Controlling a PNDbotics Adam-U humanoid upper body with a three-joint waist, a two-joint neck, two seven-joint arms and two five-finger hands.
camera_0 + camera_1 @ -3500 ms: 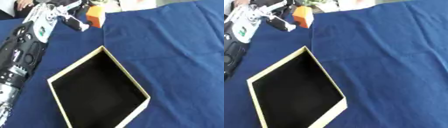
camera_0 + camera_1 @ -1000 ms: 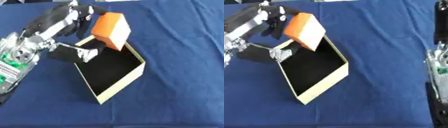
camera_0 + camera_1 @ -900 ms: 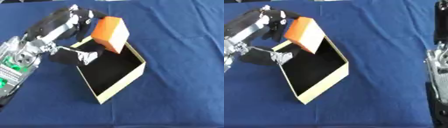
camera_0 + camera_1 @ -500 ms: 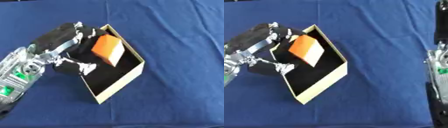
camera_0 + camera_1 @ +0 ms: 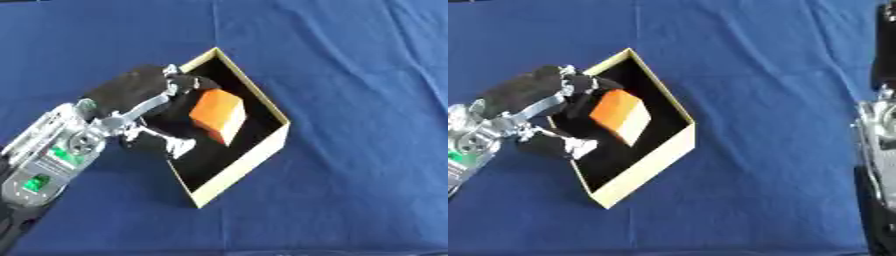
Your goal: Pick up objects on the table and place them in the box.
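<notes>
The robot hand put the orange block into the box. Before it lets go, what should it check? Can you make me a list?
1. Orange block is inside the box walls: ok.
2. Block is lying flat on the box bottom: not ok, it looks tilted.
3. Left hand is holding the block: ok, the fingers are closed on it.
4. Box is sitting flat on the blue cloth: ok.
5. Right arm is away from the box, at the right edge: ok; its hand shows only in part.
</notes>
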